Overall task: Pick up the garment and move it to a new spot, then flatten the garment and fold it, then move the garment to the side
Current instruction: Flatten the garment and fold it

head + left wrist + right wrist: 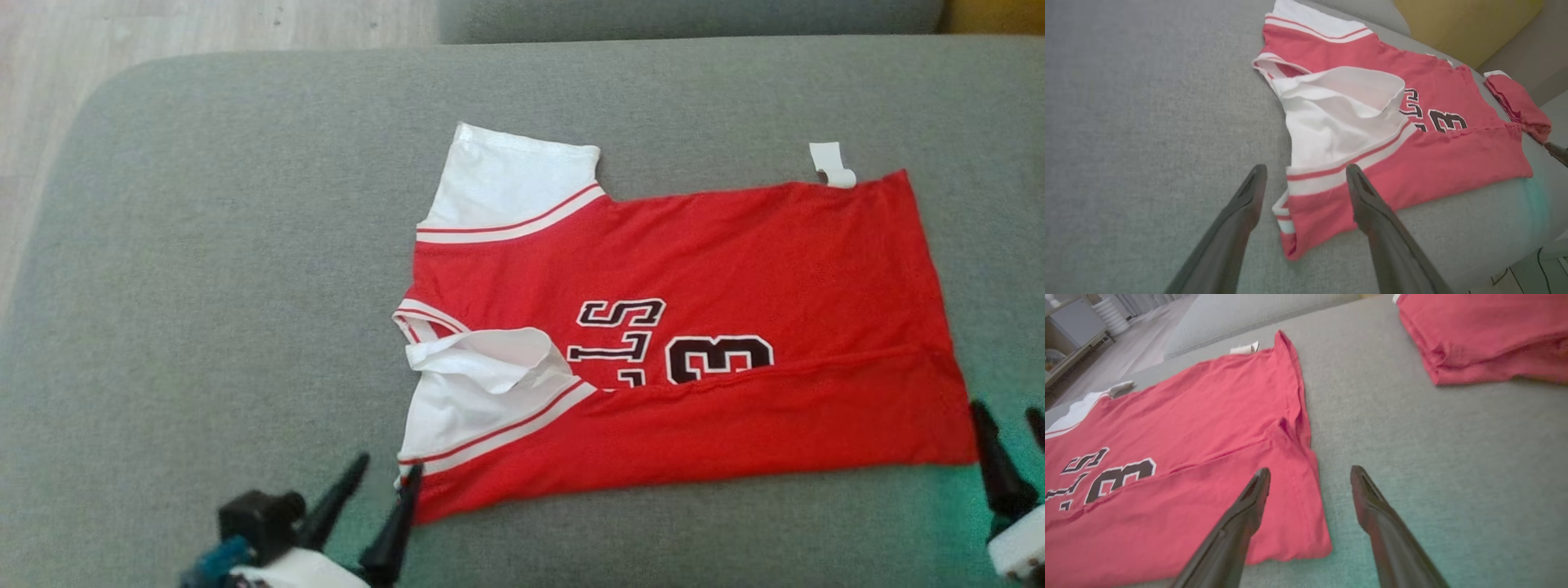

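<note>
The garment [694, 269], a red jersey with white sleeves and dark lettering, lies spread on the grey sofa cushion [204, 286]. Its near long edge is folded over toward the middle and covers part of the lettering. My left gripper [385, 469] stands open at the jersey's near left corner, by the striped sleeve hem. In the left wrist view the left gripper [1305, 167] straddles that corner of the garment [1412, 163] without gripping it. My right gripper [1006, 410] is open at the near right corner. In the right wrist view the right gripper [1309, 469] hovers over the hem of the garment [1188, 428].
A second red folded garment [1486, 339] lies further right on the cushion, also seen as the red bundle [1519, 106]. A yellow cushion [1466, 24] sits behind it. The sofa backrest [694, 16] runs along the far side; wooden floor [163, 33] lies beyond the left edge.
</note>
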Available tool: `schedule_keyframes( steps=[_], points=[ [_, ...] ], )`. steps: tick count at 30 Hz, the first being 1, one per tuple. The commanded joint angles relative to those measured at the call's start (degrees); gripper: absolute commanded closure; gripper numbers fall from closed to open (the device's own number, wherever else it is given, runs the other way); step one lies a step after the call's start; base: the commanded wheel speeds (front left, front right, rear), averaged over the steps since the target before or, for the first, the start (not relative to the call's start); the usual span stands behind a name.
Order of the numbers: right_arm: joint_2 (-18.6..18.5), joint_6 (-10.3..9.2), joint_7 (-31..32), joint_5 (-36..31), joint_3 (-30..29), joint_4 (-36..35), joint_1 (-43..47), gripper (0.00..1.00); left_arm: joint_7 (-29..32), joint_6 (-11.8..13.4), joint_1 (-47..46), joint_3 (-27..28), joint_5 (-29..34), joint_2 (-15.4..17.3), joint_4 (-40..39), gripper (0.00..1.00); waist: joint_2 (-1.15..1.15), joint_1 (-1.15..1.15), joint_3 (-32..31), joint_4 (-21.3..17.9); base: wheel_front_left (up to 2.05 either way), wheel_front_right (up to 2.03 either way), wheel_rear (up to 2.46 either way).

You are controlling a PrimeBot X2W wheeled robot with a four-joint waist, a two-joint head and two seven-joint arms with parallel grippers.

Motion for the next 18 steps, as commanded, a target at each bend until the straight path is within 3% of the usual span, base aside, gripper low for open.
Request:
schedule_keyframes(
  steps=[1, 6, 9, 13, 14, 18],
  points=[
    [-2.05, 0.39, -0.93, -0.57, 0.01, -1.88, -0.21, 0.0, -0.92, 0.34, -2.48, 2.68, -0.39, 1.79, -1.83, 0.0, 0.0, 0.0, 0.33, -0.44, 0.0, 0.0, 0.0],
    [-1.34, 0.39, -1.87, -4.04, -2.43, -6.35, -2.39, 0.0, -0.84, 1.05, -6.71, 7.56, 0.29, 7.35, -5.87, 0.0, 0.0, 0.0, 2.81, -2.95, 0.0, 0.0, 0.0],
    [0.03, 0.39, -2.19, -6.26, -2.84, -8.31, -4.31, 0.0, 2.51, -0.46, -13.76, 9.41, 1.93, 11.08, -7.78, 0.0, 0.0, 0.0, 5.47, -4.3, 0.0, 0.0, 0.0],
    [1.26, 0.39, -2.11, -8.17, -2.29, -9.89, -7.19, 0.0, 10.59, -5.62, -27.47, 10.02, 2.85, 12.98, -6.72, 0.0, 0.0, 0.0, 9.65, -5.98, 0.0, 0.0, 0.0],
    [1.66, 0.39, -1.85, -8.47, -1.88, -10.31, -8.62, 0.0, 16.09, -8.83, -34.86, 9.27, 2.65, 12.56, -4.22, 0.0, 0.0, 0.0, 11.62, -6.84, 0.0, 0.0, 0.0],
    [2.06, 0.39, -1.23, -8.22, -0.64, -10.62, -11.49, 0.0, 25.65, -14.25, -48.16, 7.7, 1.9, 10.03, 4.18, 0.0, 0.0, 0.0, 14.94, -9.12, 0.0, 0.0, 0.0]
  ],
)
